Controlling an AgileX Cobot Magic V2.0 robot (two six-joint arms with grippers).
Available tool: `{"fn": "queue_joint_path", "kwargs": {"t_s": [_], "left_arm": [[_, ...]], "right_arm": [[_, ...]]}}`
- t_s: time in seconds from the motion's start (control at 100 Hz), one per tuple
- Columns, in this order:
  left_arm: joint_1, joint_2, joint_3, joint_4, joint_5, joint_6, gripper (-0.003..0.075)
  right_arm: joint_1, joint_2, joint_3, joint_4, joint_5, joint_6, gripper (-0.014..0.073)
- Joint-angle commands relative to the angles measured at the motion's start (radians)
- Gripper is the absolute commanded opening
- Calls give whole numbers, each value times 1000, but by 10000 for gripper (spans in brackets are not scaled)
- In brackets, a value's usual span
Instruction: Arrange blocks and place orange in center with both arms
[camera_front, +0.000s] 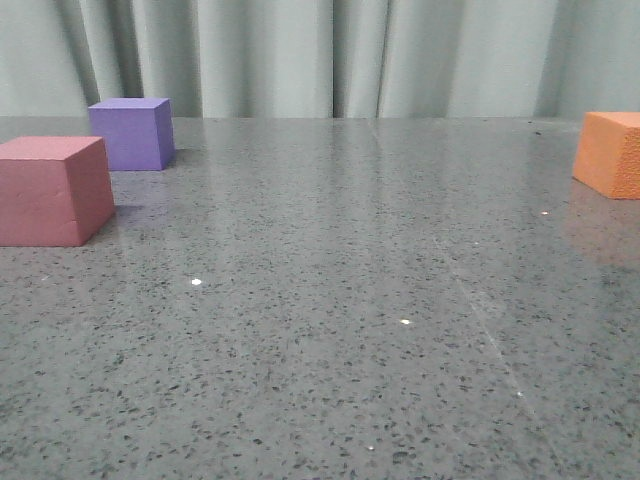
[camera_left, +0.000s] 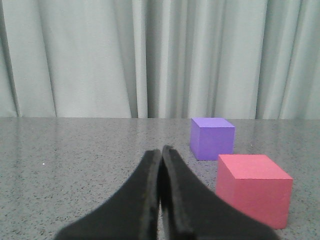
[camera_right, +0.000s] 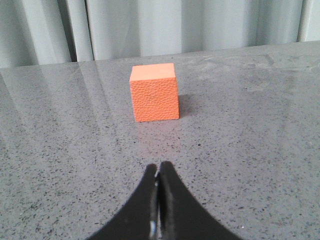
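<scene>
The orange cube (camera_front: 612, 152) sits at the far right of the grey speckled table, cut by the frame edge; the right wrist view shows it whole (camera_right: 154, 92), upright, straight ahead of my right gripper (camera_right: 159, 166), which is shut and empty with a stretch of table between. On the left stand the pink-red cube (camera_front: 52, 189) near the edge and the purple cube (camera_front: 132, 132) behind it. My left gripper (camera_left: 161, 151) is shut on nothing; the purple cube (camera_left: 212, 137) and pink-red cube (camera_left: 254, 189) lie ahead and off to one side. Neither arm shows in the front view.
A pale grey-green curtain (camera_front: 320, 55) hangs along the table's far edge. The tabletop (camera_front: 340, 300) between the left pair of cubes and the orange one is bare speckled stone.
</scene>
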Motion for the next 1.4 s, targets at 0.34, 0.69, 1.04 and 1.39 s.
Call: {"fn": "queue_joint_path", "kwargs": {"t_s": [0.34,0.69,1.04,1.39], "left_arm": [[3,-33,53,-6,-75,1,-13],[3,-33,53,-6,-75,1,-13],[3,-33,53,-6,-75,1,-13],[3,-33,53,-6,-75,1,-13]], "right_arm": [[-6,-23,-15,0,-83,-11,-67],[-6,-23,-15,0,-129,-11,-67],[-6,15,-174,0,-135,134,-67],[-6,383,-637,0,412,-29,-67]]}}
